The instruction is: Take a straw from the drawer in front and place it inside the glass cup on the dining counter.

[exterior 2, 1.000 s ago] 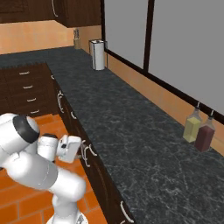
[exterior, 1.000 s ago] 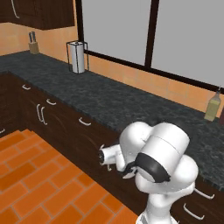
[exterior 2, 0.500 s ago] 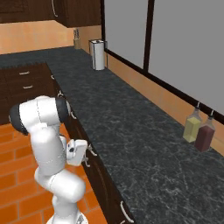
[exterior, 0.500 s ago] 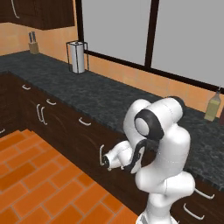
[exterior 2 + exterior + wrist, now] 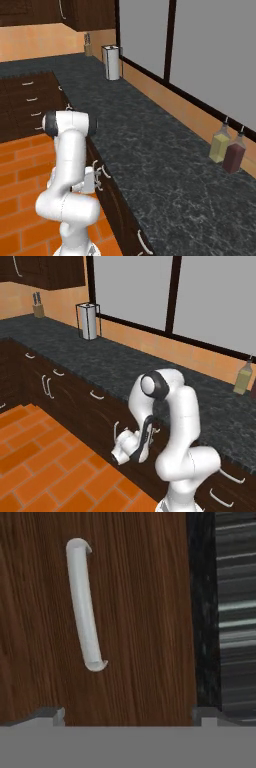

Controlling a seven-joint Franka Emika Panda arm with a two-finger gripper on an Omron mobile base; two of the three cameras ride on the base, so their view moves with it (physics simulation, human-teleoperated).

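The drawer (image 5: 145,612) fills the hand view as a dark-brown wooden front, shut, with its curved silver handle (image 5: 82,607) up and to the left. My gripper (image 5: 127,716) faces this front from a short distance, open, its two tips set wide apart with nothing between them. From the left base view my gripper (image 5: 120,448) hangs low just below the counter edge, beside the handle (image 5: 116,431). In the right base view it (image 5: 90,181) sits close to the same handle (image 5: 101,172). The straw is hidden. The glass cup and dining counter are out of view.
A black speckled counter (image 5: 125,366) runs above the cabinets, holding a paper-towel stand (image 5: 88,321), a knife block (image 5: 37,306) and two bottles (image 5: 220,145) (image 5: 234,152). Orange tile floor (image 5: 40,466) lies to the left of the arm.
The arm has folded: its elbow rose above the counter edge and the hand sank a little lower in front of the drawer. The jaws stayed open.
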